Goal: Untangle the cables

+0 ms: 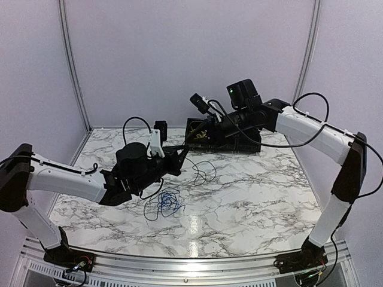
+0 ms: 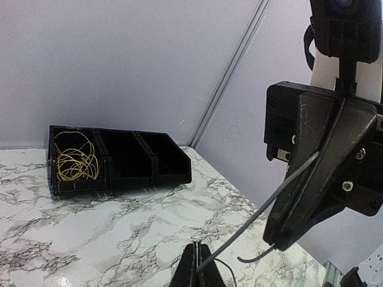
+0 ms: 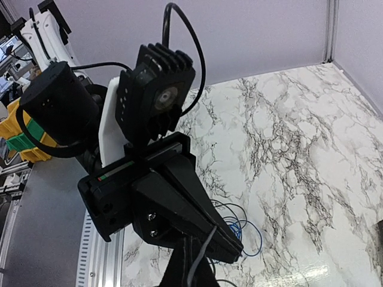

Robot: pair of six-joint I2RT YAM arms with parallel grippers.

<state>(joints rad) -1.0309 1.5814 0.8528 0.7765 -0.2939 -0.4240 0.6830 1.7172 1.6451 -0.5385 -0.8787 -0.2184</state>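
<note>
The black cable (image 1: 204, 172) hangs in loose loops over the table's middle, and a strand of it is stretched between both grippers. My left gripper (image 1: 182, 154) is shut on that strand, as the left wrist view (image 2: 200, 264) shows. My right gripper (image 1: 192, 143) is shut on it too, as the right wrist view (image 3: 192, 264) shows. The two gripper tips are close together above the table. The blue cable (image 1: 165, 203) lies in a bundle on the table below them and shows in the right wrist view (image 3: 242, 230). The yellow cable (image 2: 75, 158) lies in the left compartment of the black bin (image 2: 149, 173).
The black bin (image 1: 239, 143) with three compartments stands at the back of the marble table, under the right arm. Purple walls close in the back and both sides. A metal rail runs along the near edge.
</note>
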